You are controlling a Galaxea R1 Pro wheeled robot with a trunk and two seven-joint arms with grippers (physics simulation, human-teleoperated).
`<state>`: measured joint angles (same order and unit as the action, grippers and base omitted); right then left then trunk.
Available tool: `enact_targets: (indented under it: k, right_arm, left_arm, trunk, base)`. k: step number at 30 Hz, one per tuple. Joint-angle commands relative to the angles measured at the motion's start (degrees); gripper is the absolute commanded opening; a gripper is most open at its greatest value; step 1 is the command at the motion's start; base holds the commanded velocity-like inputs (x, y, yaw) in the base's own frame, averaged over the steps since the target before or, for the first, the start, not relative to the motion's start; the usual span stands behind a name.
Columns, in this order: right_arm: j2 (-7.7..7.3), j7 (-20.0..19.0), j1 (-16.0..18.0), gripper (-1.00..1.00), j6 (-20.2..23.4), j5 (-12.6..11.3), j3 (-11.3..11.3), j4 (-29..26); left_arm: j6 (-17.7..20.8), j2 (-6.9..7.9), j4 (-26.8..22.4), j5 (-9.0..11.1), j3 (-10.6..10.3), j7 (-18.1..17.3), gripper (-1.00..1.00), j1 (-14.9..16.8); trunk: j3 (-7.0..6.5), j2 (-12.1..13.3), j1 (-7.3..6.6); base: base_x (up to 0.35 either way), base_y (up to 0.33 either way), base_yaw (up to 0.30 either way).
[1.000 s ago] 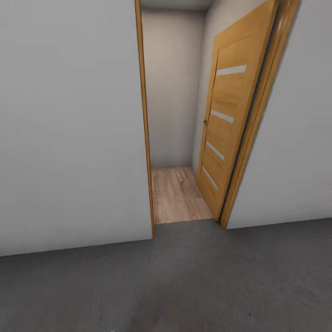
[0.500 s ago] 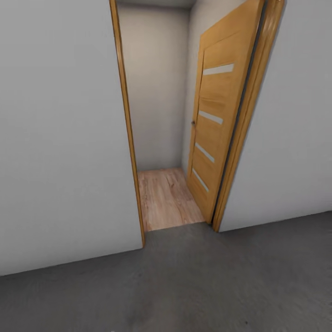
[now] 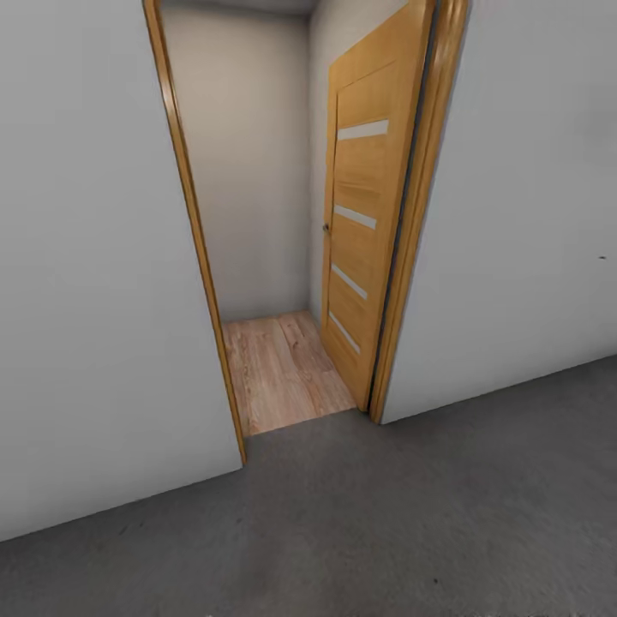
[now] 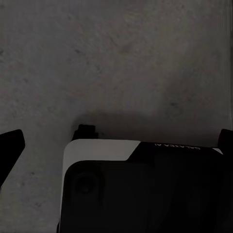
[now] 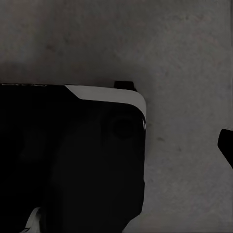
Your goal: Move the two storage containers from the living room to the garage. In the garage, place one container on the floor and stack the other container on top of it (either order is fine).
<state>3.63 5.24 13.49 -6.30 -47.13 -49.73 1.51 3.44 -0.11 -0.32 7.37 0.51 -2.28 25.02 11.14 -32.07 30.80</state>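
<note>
The two storage containers are out of view. I stand on the garage's dark grey concrete floor (image 3: 386,514), facing an open doorway in a white wall. My left gripper (image 4: 116,141) hangs over that floor, its two black fingertips (image 4: 10,144) far apart at the picture's edges with nothing between them, so it is open. A single black fingertip (image 5: 226,143) of my right gripper stands at the picture's edge, also above bare concrete. The robot's own black and white body (image 4: 145,189) sits below both grippers.
A wooden slatted door (image 3: 364,231) stands swung open into a narrow passage with a light wood plank floor (image 3: 278,368). Wooden door frame posts (image 3: 193,240) flank the opening. White walls (image 3: 86,300) run to either side.
The whole head view has shifted: the doorway now sits further left and looks larger, so the camera has moved. Nothing in the scene itself has moved.
</note>
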Motion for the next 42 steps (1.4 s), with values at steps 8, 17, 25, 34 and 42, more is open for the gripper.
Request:
enact_targets:
  k: [8,17,25,34,42]
  right_arm:
    - [-0.01,0.0,0.0,1.00,-0.2,-0.4,-0.5,0.2]
    - [-0.10,0.0,0.1,1.00,-0.2,-0.4,-0.5,0.2]
    - [-0.17,0.0,0.1,1.00,-0.3,-0.4,-0.5,0.2]
    - [-0.21,0.0,0.1,1.00,-0.3,-0.4,-0.5,0.2]
    - [0.06,0.0,0.0,1.00,-0.2,-0.4,-0.5,0.2]
  left_arm:
    - [0.3,0.02,0.0,0.5,0.0,-0.2,1.00,0.0]
    - [0.3,0.06,0.0,0.5,0.0,-0.2,1.00,0.0]
    - [0.3,0.02,0.0,0.5,0.0,-0.2,1.00,0.0]
    - [0.3,0.02,0.0,0.5,0.0,-0.2,1.00,0.0]
    - [0.3,0.02,0.0,0.5,0.0,-0.2,1.00,0.0]
  trunk:
    - [0.09,-0.1,0.03]
    - [0.09,-0.1,0.03]
    - [0.09,-0.1,0.03]
    - [0.09,-0.1,0.03]
    - [0.09,-0.1,0.03]
  base:
    - [0.280,0.000,-0.066]
    - [0.318,0.000,-0.002]
    - [0.319,0.000,0.000]
    - [0.319,0.000,0.000]
    - [0.319,0.000,-0.140]
